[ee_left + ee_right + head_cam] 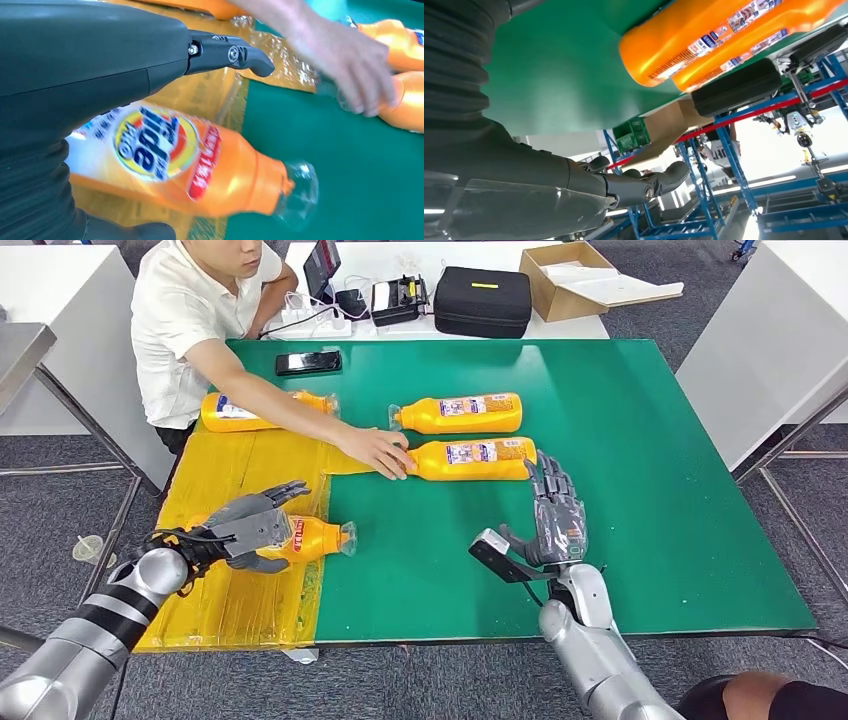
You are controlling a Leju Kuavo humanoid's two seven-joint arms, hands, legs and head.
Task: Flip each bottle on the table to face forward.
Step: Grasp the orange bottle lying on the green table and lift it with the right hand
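On the yellow sheet [230, 465], bottle [315, 538] under left robot hand [255, 530].

Four orange detergent bottles are counted on the green tabletop [640, 490], all lying on their sides: one [310, 538] on the yellow sheet [230, 480] under the left hand [255, 530], one [255, 412] at the far edge of that sheet, and two on the green surface, the farther [465, 413] and the nearer [475, 459]. One yellow sheet is seen. Two robot hands are counted, the right hand [555, 520] included. One person's hand [378, 451] is laid at the nearer bottle's cap end. One black phone [308, 362] is seen on the tabletop. Beyond it, one black case [482, 300] and one open cardboard box [568, 278] are counted.
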